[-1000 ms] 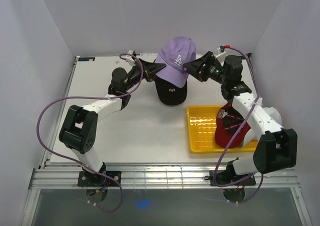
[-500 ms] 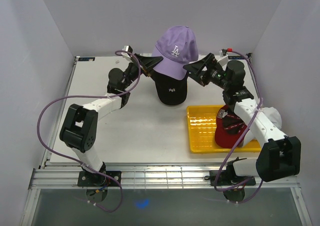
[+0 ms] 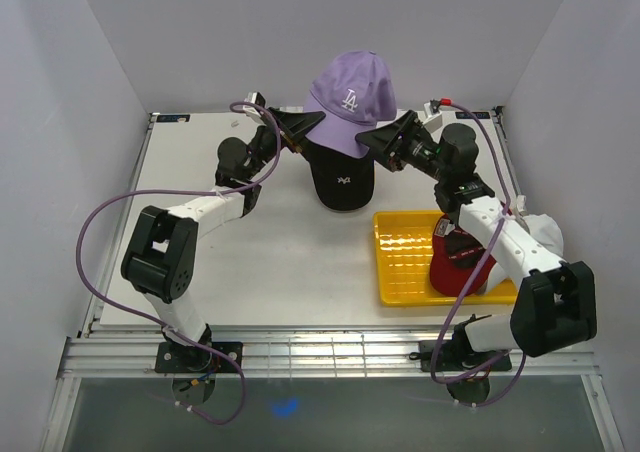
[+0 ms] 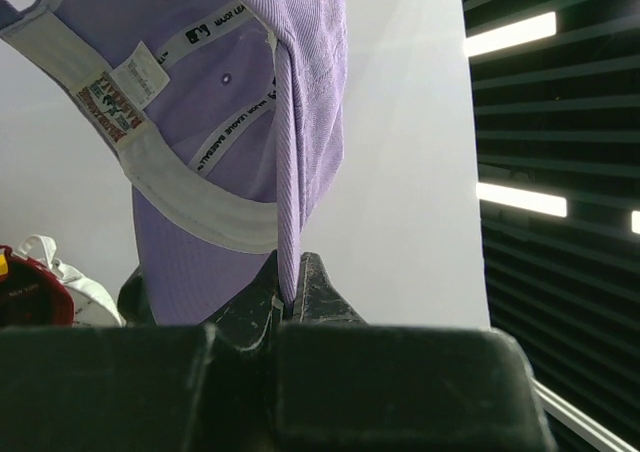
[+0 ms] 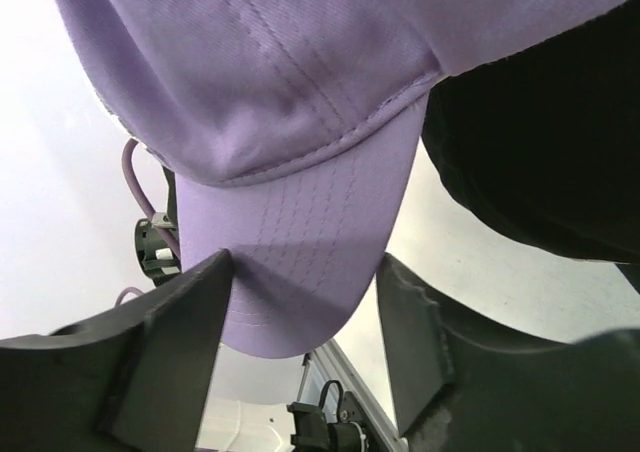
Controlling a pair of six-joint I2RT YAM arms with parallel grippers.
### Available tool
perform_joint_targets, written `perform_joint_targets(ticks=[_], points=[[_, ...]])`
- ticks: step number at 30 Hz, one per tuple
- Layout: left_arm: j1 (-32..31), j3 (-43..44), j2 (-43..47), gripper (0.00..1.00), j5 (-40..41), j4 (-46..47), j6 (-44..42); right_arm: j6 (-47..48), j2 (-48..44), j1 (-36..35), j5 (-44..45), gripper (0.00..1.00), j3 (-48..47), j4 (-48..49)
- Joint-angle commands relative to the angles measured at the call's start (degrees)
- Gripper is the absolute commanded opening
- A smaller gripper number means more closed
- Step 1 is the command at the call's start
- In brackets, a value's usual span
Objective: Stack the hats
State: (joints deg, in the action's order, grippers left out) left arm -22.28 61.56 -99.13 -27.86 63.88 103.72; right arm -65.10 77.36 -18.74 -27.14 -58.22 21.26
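Higher and more tilted than a second ago, the lavender cap (image 3: 350,97) now rides clear of the black cap (image 3: 342,179) it was sitting low over. My right gripper (image 3: 372,138) has eased off and come back in at the brim.

My left gripper (image 4: 290,272) is pressed together on the side edge of the cap's brim. The fabric edge is pinched thin between the tips, so the cap's weight hangs from that side. My right gripper is spread, with the brim (image 5: 300,262) lying in the gap between my fingers (image 5: 180,342). One finger is at the brim's edge and the other stands off it, so I am not gripping there.

The brim's width, side to side, runs straight from my left fingertips across to my right ones. The black cap stands directly beneath the lavender crown, between and below both sets of fingers. I judge that the next move is a descent, and it turns on keeping the crown over that black dome while the left pinch carries it.

The red cap (image 3: 462,262) waits well off in front of my right fingers in the yellow tray (image 3: 400,262), with the white cap (image 3: 535,230) beyond it.
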Motion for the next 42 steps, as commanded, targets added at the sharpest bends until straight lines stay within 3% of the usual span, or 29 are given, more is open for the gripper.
perform_joint_targets(ticks=[1, 12, 26, 42], points=[[0.2, 0.0, 0.7, 0.0, 0.5, 3.6, 0.8, -0.7, 0.9, -0.2, -0.2, 0.62, -3.1, 3.4], [0.1, -6.3, 3.6, 0.0, -1.1, 3.4, -1.8, 1.2, 4.8, 1.9, -2.4, 0.29, -10.2, -3.1], [-2.5, -12.2, 6.9, 0.0, -4.9, -7.9, -12.4, 6.1, 8.9, 4.9, -6.1, 0.23, -14.0, -9.4], [-5.5, -15.2, 3.4, 0.0, -8.4, -10.0, -17.3, 14.5, 9.4, 6.1, -5.0, 0.23, -14.6, -16.5]])
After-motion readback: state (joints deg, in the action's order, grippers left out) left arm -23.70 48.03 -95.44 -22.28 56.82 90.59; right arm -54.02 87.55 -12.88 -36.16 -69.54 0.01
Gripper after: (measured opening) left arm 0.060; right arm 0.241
